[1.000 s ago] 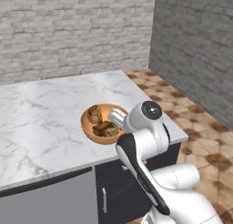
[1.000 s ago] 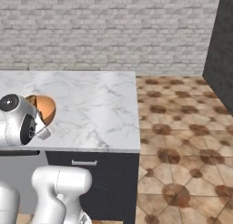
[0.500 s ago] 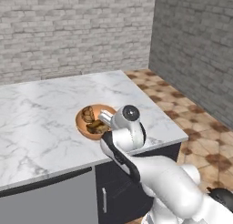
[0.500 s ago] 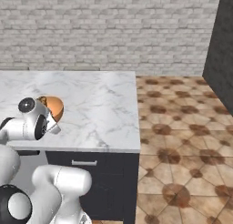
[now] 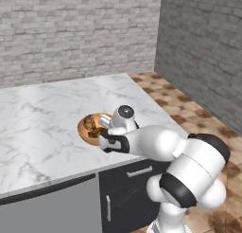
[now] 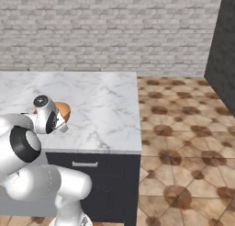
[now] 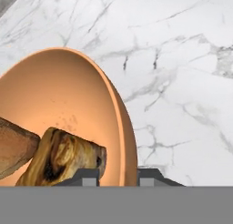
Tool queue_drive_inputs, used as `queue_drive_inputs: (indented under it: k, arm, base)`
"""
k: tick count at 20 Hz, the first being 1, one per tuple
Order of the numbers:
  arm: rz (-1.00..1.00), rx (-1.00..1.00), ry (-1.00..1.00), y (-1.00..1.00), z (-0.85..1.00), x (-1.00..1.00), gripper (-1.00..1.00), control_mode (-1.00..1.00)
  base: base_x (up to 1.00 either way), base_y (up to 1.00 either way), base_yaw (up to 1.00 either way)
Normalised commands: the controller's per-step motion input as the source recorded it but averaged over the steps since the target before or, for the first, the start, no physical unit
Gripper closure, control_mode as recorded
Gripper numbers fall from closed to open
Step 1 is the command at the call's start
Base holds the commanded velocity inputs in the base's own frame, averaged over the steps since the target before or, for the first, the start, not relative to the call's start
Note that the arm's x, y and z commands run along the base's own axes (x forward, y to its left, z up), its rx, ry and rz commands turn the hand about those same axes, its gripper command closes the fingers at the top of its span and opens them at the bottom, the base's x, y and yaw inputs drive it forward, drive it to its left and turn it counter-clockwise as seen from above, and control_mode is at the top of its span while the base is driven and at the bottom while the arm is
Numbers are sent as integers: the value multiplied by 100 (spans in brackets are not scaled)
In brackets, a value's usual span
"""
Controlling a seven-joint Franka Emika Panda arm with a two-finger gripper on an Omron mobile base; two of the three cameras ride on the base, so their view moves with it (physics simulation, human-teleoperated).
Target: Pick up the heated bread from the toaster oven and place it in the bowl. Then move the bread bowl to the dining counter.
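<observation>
Straddling the rim of the bowl (image 7: pixel 119 127), the gripper (image 7: pixel 118 175) has one finger tip inside the bowl and the other outside, over the marble. The tips are close together with the thin wall between them, and the rim seems to be pinched, though the exact contact is hidden at the bottom of the hand view. In the left base view the gripper (image 5: pixel 105 138) sits at the right edge of the bowl (image 5: pixel 84 131).

Just beside the inner tip, inside the bowl, lies a tan-brown piece of bread with dark toasted marks, the heated bread (image 7: pixel 63 157). Next to it, further from the jaws, the end of a second bread piece (image 7: pixel 13 148) shows, smoother and brown. In the left base view both pieces appear as a brown lump in the bowl, ahead of the hand.

The bowl rests on the dining counter (image 7: pixel 182 73), a white marble slab with grey veins that goes on beyond the jaws. From the right base view, the bowl (image 6: pixel 63 111) is partly behind the hand, and the counter's free corner (image 6: pixel 131 147) lies to the side over dark cabinet fronts (image 6: pixel 110 183). Beyond the counter stands a grey brick wall (image 5: pixel 80 33).
</observation>
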Motion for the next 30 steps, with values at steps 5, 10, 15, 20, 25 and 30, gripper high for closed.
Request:
queue_drive_inputs:
  k: [5,10,15,20,25,30]
  arm:
    - [0,-10,-1,0,-52,0,100,-100]
    - [0,0,0,0,-3,10,100,-100]
    - [0,0,3,0,37,-3,-100,-100]
    - [-4,0,-1,-1,91,-31,-100,-100]
    - [-1,0,-15,-21,68,-82,-100,-100]
    - [0,3,-22,-45,69,-100,-100,-100]
  base:
    - [0,0,0]
    - [0,0,0]
    - [0,0,0]
    - [0,0,0]
    - [0,0,0]
    - [0,0,0]
